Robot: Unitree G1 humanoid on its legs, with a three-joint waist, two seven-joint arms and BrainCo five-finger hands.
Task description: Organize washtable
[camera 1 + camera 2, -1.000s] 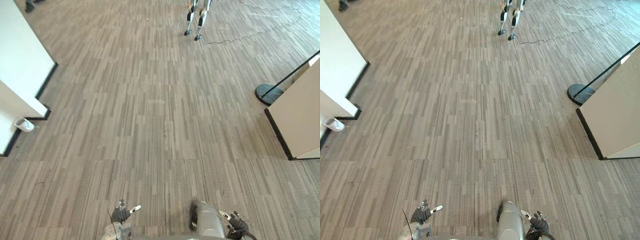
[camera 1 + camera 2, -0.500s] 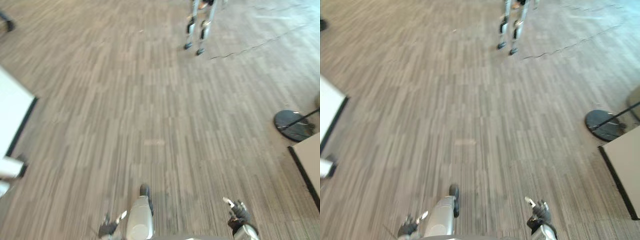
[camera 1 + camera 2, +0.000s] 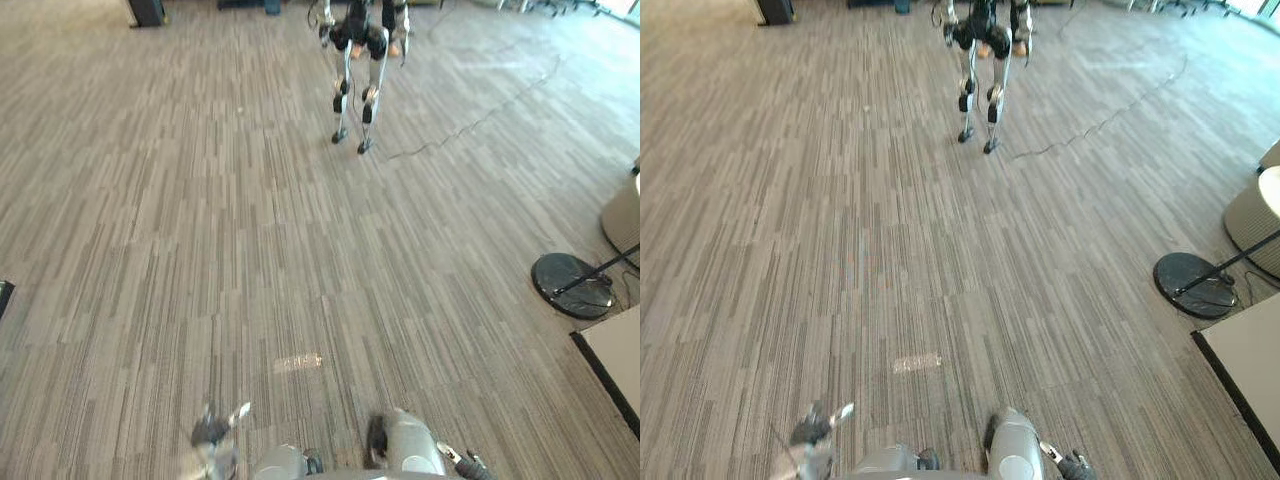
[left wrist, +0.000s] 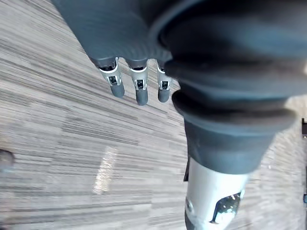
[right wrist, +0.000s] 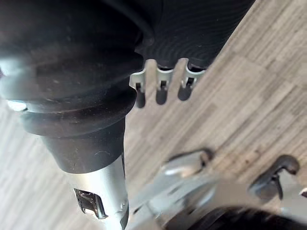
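Floor of grey-brown striped carpet tile (image 3: 200,220) lay under both hands: my left hand (image 4: 139,91) and right hand (image 5: 162,91) hung with fingers relaxed, grasping nothing. I could not tell where the washtable stood, so I judged neither its weight nor a grip point. A black round stand base (image 3: 572,285) sat near the floor's right edge.

Wide open floor (image 3: 200,220) ahead and to my left. Another robot's legs (image 3: 355,95) stand far ahead, centre. On my right, a round black stand base (image 3: 572,285), and a pale panel (image 3: 615,355) nearer me.
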